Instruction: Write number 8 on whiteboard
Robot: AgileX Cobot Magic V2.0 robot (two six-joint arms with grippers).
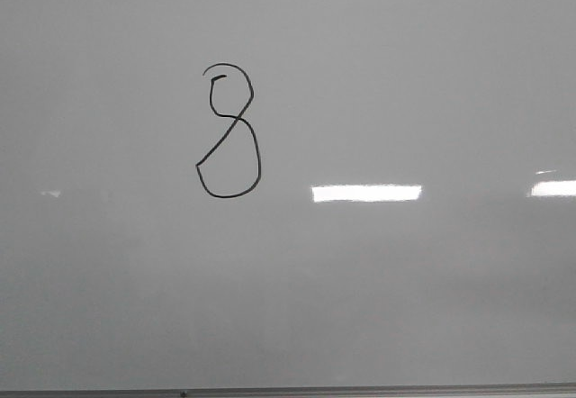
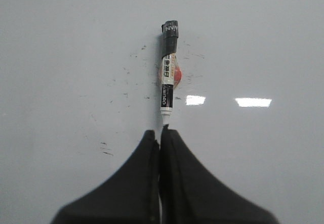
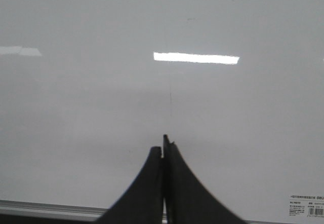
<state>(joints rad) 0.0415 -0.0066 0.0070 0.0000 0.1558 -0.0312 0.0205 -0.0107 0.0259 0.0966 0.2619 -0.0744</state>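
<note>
The marker (image 2: 168, 72) disappears between the left jaws; a corner label (image 3: 307, 206) is too small to read.

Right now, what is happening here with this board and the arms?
A lopsided black number 8 is already drawn on the whiteboard. The left gripper is shut on a marker, which points toward the board. The right gripper is shut and holds nothing visible. Neither arm shows in the front view, so the writing looks finished.

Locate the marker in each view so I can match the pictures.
Front view: not in it; only the drawn 8 on the whiteboard.
Left wrist view: the marker sticks out from the shut left gripper, centre.
Right wrist view: not in it.
Shared landmark: the whiteboard with its bright light reflections.
</note>
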